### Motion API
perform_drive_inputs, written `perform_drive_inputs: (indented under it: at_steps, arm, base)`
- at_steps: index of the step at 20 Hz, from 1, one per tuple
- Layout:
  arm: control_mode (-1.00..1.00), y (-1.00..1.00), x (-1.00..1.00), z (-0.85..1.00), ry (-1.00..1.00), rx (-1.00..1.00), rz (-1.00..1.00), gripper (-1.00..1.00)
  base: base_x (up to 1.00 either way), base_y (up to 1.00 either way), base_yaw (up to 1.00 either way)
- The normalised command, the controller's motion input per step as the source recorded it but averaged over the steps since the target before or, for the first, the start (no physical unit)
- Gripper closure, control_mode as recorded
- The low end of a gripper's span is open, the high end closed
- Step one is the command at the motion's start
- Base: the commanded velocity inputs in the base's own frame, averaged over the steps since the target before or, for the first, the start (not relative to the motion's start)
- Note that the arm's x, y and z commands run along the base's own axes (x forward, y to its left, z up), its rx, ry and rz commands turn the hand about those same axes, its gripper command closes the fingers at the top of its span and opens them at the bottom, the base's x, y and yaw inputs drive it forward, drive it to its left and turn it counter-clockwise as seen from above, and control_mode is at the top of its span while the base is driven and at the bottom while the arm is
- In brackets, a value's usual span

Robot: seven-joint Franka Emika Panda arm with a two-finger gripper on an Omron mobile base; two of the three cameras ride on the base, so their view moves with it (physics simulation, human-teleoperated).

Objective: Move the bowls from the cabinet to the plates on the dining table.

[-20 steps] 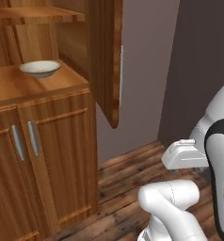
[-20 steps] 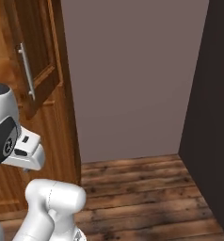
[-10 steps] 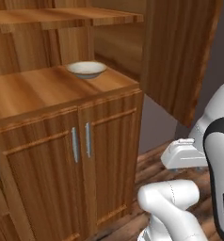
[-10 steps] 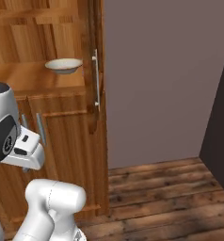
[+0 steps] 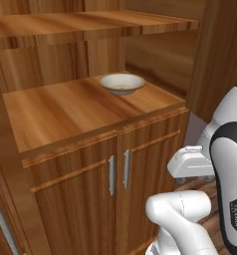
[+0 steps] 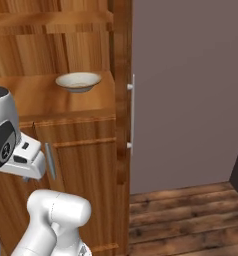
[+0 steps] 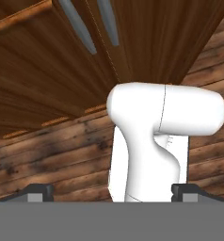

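Shallow beige round bowl with brown rim [image 5: 122, 83] — on the open shelf of the tall brown wooden cabinet [image 5: 85, 144], near its right edge.

Approach step in hand; fingers [image 7: 38, 192] spread wide, empty — next, reach up above the cabinet's slim grey bar handles [image 5: 118, 172] and over the rim.

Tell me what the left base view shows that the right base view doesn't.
Only the left: the pair of handles on the lower doors, side by side, and a bar handle at the bottom left edge. Only the right: the open door seen edge-on with its handle and a plain grey wall. Both: the beige bowl sitting upright on the cabinet ledge, a shelf above it, and the arm's white body in the foreground.
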Motion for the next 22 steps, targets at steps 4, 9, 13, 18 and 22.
perform_drive_inputs:
  at_steps: [4, 9, 13, 18, 22]
  arm:
    - [1.0, 0.0, 0.0, 0.0, 0.0, 0.0, 0.0, -1.0]
    - [1.0, 0.0, 0.0, 0.0, 0.0, 0.0, 0.0, -1.0]
    - [1.0, 0.0, 0.0, 0.0, 0.0, 0.0, 0.0, -1.0]
    - [1.0, 0.0, 0.0, 0.0, 0.0, 0.0, 0.0, -1.0]
    - [1.0, 0.0, 0.0, 0.0, 0.0, 0.0, 0.0, -1.0]
  base:
    - [0.1, 0.04, 0.17]
    - [0.12, -0.03, 0.18]
    - [0.0, 0.0, 0.0]
    - [0.0, 0.0, 0.0]
    - [0.0, 0.0, 0.0]
